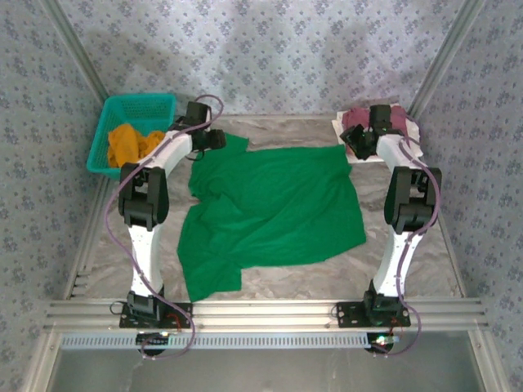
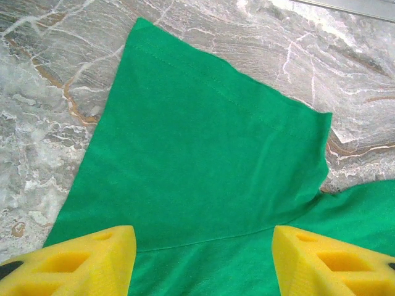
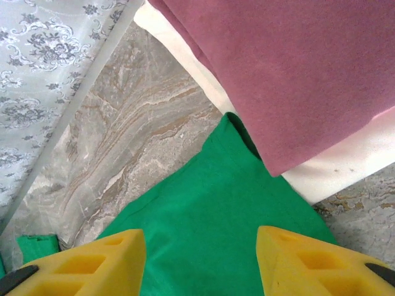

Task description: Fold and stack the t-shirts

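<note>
Cloth, light and floppy. The green shirt [image 1: 278, 204] is spread over the middle of the table [image 1: 409, 269], mostly flat, creased on its left half. It won't hold shape when lifted, so expect sag and drag; I'd guess it slides easily on the marble-look top.

Left gripper [image 2: 203, 237] hovers above the far-left sleeve [image 2: 210, 142], jaws wide apart, nothing between them. Right gripper [image 3: 200, 237] hovers above the far-right corner of the same shirt, jaws also spread and empty.

That corner tucks just under the folded maroon shirt [image 3: 308, 74], which sits on a white shirt [image 3: 345, 166] at the far right. Pinching there risks catching the stack too.

Best hold, in my view: pinch the hems, i.e. the stitched sleeve edge on the left and the corner edge on the right. Bite one layer only and lift both sides evenly so it doesn't skew.

Orange shirt [image 1: 131, 143] is bunched in the basket [image 1: 122, 106] at far left, well apart.
</note>
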